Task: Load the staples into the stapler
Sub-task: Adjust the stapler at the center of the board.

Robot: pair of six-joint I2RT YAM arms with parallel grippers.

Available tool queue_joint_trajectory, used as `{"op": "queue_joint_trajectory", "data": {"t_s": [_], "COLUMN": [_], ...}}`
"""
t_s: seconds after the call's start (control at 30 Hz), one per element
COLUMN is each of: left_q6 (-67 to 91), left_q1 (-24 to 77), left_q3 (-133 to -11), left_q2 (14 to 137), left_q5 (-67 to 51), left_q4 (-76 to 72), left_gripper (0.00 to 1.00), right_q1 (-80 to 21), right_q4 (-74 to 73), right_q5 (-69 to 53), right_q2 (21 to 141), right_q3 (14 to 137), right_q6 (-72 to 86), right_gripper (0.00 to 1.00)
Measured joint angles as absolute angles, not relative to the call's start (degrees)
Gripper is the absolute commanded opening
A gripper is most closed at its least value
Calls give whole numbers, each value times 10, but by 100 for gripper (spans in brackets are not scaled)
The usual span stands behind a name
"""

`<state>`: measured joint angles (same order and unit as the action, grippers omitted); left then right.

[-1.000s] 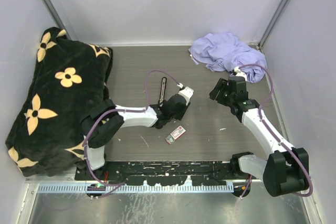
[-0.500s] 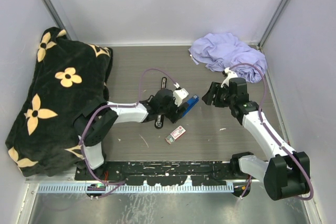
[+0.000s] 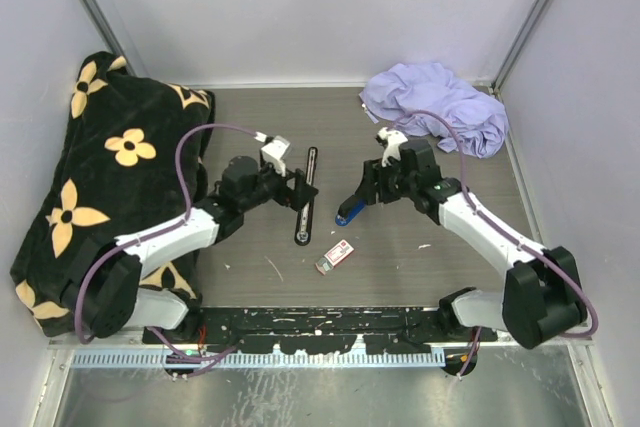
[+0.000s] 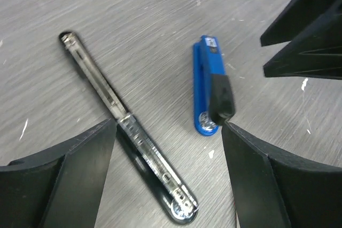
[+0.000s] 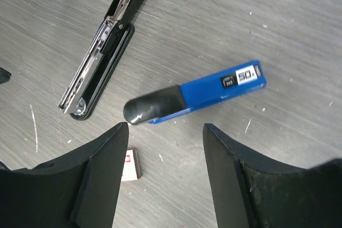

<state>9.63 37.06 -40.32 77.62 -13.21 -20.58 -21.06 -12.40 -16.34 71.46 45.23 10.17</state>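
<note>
A long black and chrome stapler (image 3: 307,197) lies opened flat mid-table; it shows in the left wrist view (image 4: 128,129) and the right wrist view (image 5: 104,60). A short blue stapler (image 3: 350,211) with a black tip lies just right of it (image 4: 209,92) (image 5: 214,92). The staples box (image 3: 335,256), white with a red label, lies nearer the front (image 5: 131,165). My left gripper (image 3: 298,187) is open and empty above the black stapler (image 4: 170,132). My right gripper (image 3: 364,189) is open and empty just above the blue stapler (image 5: 165,129).
A black blanket with yellow flowers (image 3: 110,177) fills the left side. A lilac cloth (image 3: 435,107) lies at the back right. Grey walls enclose the table. A black rail (image 3: 320,327) runs along the near edge.
My left gripper has swung back to the left, off the blue stapler, which now lies bare on the table. My right gripper has moved left, up to the blue stapler.
</note>
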Motion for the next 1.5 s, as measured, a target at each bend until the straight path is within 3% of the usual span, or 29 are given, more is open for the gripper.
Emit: {"op": "queue_joint_trajectory", "data": {"t_s": [0.3, 0.73, 1.07, 1.23, 1.5], "left_q6": [145, 146, 146, 146, 143], "left_q1": [321, 292, 292, 292, 292], "left_q3": [-331, -301, -282, -279, -253], "left_q2": [690, 617, 617, 618, 663], "left_q5": [-133, -131, -131, -132, -169], "left_q4": [-156, -138, -156, -171, -252], "left_gripper": [85, 86, 86, 86, 81], "right_q1": [-246, -313, -329, -333, -336], "right_q4": [-160, -176, -47, -31, -100], "right_q5": [-144, -102, -110, -126, -81], "right_q2": [844, 828, 867, 903, 865], "right_q3": [562, 475, 450, 486, 546], "right_q6": [59, 201, 246, 218, 99], "right_gripper": [63, 63, 62, 61, 65]}}
